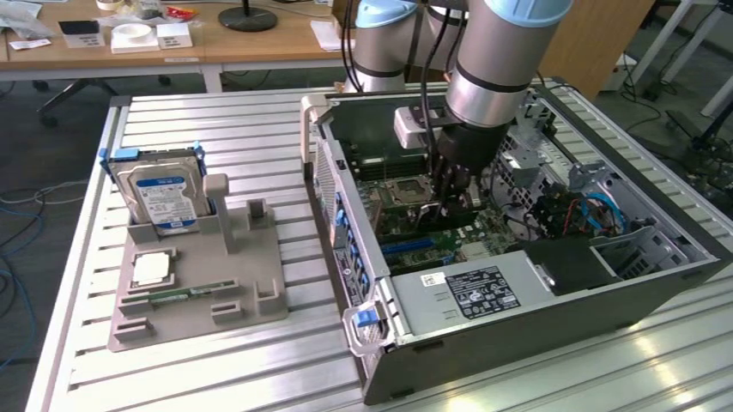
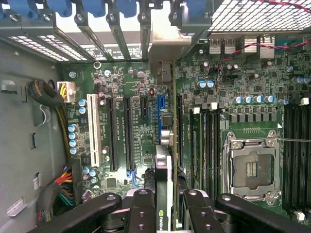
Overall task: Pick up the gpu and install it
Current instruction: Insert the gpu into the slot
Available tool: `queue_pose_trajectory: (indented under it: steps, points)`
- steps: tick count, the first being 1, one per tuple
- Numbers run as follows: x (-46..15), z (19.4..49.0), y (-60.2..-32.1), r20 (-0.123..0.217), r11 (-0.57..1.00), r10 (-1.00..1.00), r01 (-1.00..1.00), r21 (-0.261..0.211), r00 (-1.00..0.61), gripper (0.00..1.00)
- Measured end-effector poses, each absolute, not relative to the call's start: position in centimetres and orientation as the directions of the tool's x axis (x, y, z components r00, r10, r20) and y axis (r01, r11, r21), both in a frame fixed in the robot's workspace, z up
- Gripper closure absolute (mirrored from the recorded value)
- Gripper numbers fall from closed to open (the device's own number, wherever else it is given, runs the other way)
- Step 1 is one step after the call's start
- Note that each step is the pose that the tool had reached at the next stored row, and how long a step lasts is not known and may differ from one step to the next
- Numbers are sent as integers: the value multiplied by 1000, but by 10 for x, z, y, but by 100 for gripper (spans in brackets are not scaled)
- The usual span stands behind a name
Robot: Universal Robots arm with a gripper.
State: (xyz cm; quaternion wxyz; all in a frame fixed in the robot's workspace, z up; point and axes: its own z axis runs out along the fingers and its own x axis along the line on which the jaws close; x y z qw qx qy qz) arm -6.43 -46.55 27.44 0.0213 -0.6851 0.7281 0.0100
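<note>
Slim green-and-black gpu (image 2: pixel 164 160) stands on edge over the motherboard (image 2: pixel 121 87), pinched between the fingers (image 2: pixel 143 213), at 8 o'clock from the socket (image 1: pixel 407 187) in the wrist view.

Grey arm (image 1: pixel 495 60), blue caps (image 1: pixel 387 12), black pincer (image 1: pixel 452 184)

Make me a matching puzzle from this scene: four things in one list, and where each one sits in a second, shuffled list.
Things:
1. gpu
2. hard drive
3. memory stick
4. processor socket

Places:
A. lying flat in the grey holder
B. on the motherboard, beside the memory slots
C. edge-on in the gripper, inside the computer case
D. standing upright in the grey holder

Pairs: 1-C, 2-D, 3-A, 4-B
</note>
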Motion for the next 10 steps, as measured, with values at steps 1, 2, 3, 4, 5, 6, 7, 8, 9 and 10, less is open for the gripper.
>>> queue_pose_trajectory:
  steps: [1, 2, 3, 4, 5, 6, 7, 8, 9, 10]
  points:
    - [-64, 274, -465, -45, 61, -997, -998, -15, -60, 73]
    - [-64, 274, -465, -45, 61, -997, -998, -15, -60, 73]
    - [-65, 274, -465, -45, 61, -997, -998, -15, -61, 73]
    - [-65, 274, -465, -45, 61, -997, -998, -15, -61, 73]
    - [-65, 274, -465, -45, 61, -997, -998, -15, -60, 73]
    - [-66, 274, -465, -45, 61, -997, -998, -15, -60, 73]
    - [-66, 274, -465, -45, 61, -997, -998, -15, -60, 73]
    - [-66, 274, -464, -45, 61, -997, -998, -15, -60, 73]
    - [-66, 273, -464, -45, 61, -997, -998, -15, -60, 73]
    - [-66, 273, -464, -45, 61, -997, -998, -15, -60, 73]
